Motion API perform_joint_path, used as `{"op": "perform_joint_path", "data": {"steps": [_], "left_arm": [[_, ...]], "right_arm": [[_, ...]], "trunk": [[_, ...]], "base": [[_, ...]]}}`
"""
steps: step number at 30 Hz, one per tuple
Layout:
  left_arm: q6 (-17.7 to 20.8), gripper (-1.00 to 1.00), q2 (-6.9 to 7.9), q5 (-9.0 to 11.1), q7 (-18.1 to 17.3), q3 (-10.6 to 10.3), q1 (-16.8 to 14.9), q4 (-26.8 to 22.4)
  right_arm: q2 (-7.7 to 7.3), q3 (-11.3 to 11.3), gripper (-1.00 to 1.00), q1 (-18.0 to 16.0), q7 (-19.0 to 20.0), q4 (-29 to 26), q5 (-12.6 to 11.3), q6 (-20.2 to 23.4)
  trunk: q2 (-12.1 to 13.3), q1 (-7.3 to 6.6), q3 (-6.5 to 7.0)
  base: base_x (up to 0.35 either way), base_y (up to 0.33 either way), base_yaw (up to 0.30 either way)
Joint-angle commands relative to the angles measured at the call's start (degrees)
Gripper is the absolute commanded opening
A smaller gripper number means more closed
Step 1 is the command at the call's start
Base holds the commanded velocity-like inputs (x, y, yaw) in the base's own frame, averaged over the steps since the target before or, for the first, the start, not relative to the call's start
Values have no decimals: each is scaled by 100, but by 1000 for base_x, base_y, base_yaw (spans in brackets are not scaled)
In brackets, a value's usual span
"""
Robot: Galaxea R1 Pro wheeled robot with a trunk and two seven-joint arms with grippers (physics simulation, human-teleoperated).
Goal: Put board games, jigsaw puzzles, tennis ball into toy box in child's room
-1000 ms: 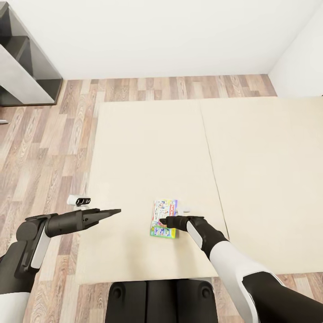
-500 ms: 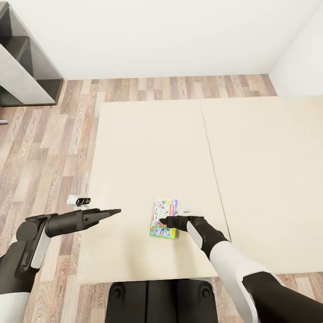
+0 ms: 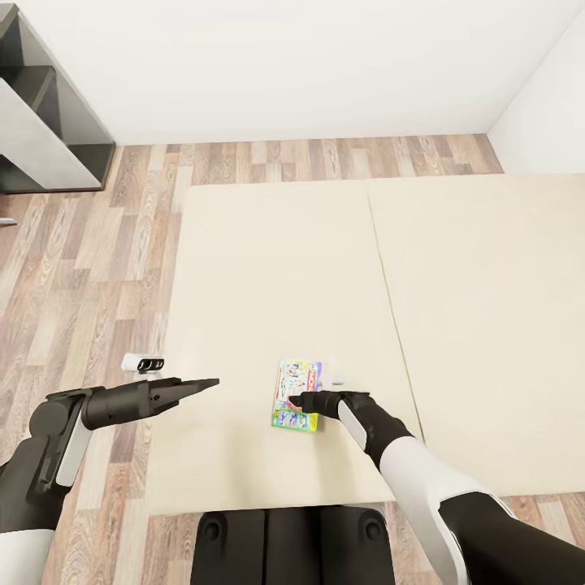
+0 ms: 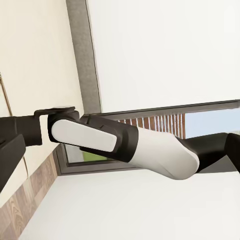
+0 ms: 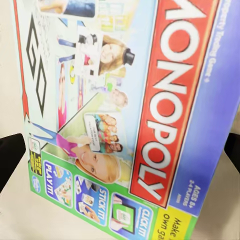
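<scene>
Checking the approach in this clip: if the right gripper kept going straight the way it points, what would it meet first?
Most likely the board game it already holds over the bed: the right gripper sits at its edge, and the right wrist view looks straight onto its Monopoly cover.

Head view looks steeply down over the bed (image 3: 268, 268); right wrist view faces its board game (image 5: 125, 110) closely; left wrist view looks sideways past the right arm (image 4: 125, 145).

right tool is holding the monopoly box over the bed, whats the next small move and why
Probably keep the right tool closed on the Monopoly box. The box moves with the tool over the beige bed, and in the right wrist view its cover sits between the dark fingertips, so it seems already gripped.
</scene>
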Motion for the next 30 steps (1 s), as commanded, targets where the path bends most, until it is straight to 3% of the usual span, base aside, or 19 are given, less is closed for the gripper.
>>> {"op": "perform_joint_path", "data": {"steps": [1,30], "left_arm": [[61,100,3,-2,-21,0,-1,-3],[62,100,3,-2,-21,0,0,-3]], "right_arm": [[0,14,100,-2,-9,-5,-41,27],[0,18,100,-2,-18,-5,-41,26]], "trunk": [[-9,3,-6],[-9,3,-6]], "base": [[0,20,0],[0,20,0]]}}
